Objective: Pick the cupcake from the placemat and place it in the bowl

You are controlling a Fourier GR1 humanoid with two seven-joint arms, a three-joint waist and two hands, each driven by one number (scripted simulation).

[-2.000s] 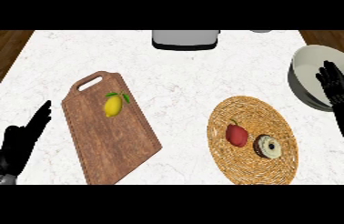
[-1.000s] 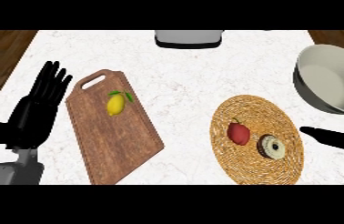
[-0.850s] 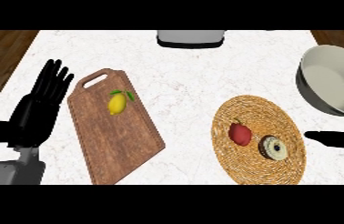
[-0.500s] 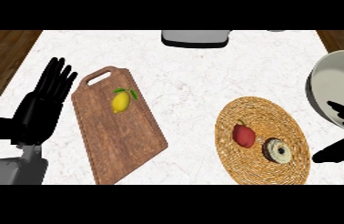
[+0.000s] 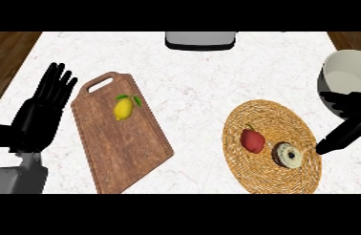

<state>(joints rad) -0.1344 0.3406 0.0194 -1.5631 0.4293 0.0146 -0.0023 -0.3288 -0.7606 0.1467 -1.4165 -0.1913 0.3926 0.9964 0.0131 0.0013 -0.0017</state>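
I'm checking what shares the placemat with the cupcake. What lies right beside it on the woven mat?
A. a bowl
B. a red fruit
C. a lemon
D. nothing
B: a red fruit lies just left of the cupcake on the placemat; the lemon is on the cutting board, and the bowl stands off the mat.

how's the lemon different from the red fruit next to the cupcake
The lemon is yellow with green leaves and lies alone on the cutting board. The red fruit is darker, looks slightly larger, and lies on the woven placemat beside the cupcake. Neither is held.
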